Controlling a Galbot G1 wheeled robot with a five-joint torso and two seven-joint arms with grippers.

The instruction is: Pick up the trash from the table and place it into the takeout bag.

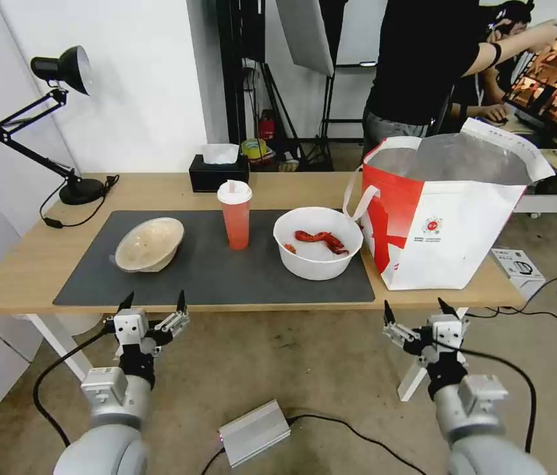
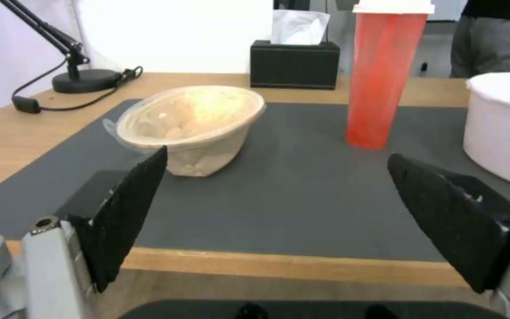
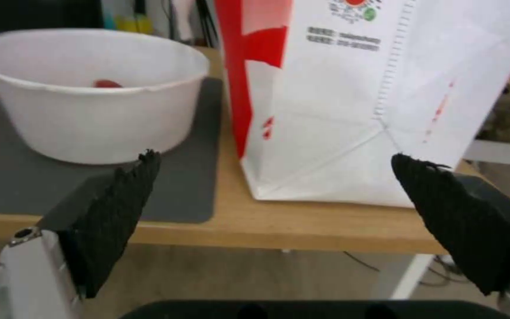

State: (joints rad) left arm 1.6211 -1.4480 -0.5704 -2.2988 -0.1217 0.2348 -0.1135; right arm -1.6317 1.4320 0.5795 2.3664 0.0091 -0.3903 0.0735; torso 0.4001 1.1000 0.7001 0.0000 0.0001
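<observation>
On the dark grey mat of the light-wood table lie three pieces of trash: a tilted beige bowl at the left, an orange-red cup with a white lid in the middle, and a white bowl with red scraps. The white-and-red takeout bag stands open at the table's right end. My left gripper hangs open just before the table's front edge, below the beige bowl. My right gripper is open below the bag.
A black tissue box and a black desk lamp stand at the back of the table. A silver box with cables lies on the floor between my arms. People stand behind the bag.
</observation>
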